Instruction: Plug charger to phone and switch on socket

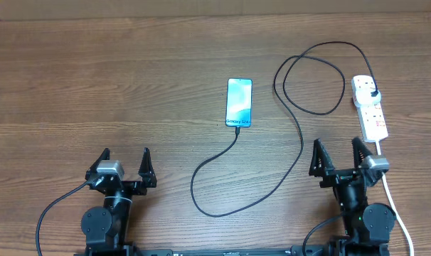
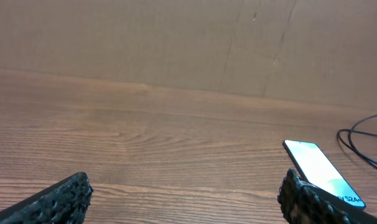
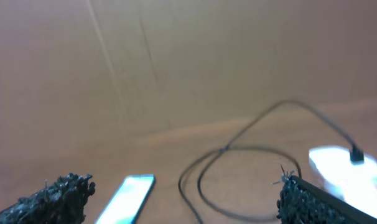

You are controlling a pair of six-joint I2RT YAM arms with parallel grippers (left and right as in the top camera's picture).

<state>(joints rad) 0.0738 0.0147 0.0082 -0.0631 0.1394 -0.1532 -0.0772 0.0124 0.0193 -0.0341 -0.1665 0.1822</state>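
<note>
Two grippers sit at the near edge of the table (image 1: pixel 94 78), the left gripper (image 1: pixel 125 159) and the right gripper (image 1: pixel 336 152), both with fingers spread wide and empty. The phone (image 1: pixel 239 103) lies flat in the middle, well apart from both. The charger (image 1: pixel 301 139) meets its near short edge, then loops right to the socket (image 1: pixel 370 108) by the right edge. Much bare wood stays open on the left. All the views show a cardboard wall (image 2: pixel 176 43) behind the far edge; the right wrist view is blurred.
</note>
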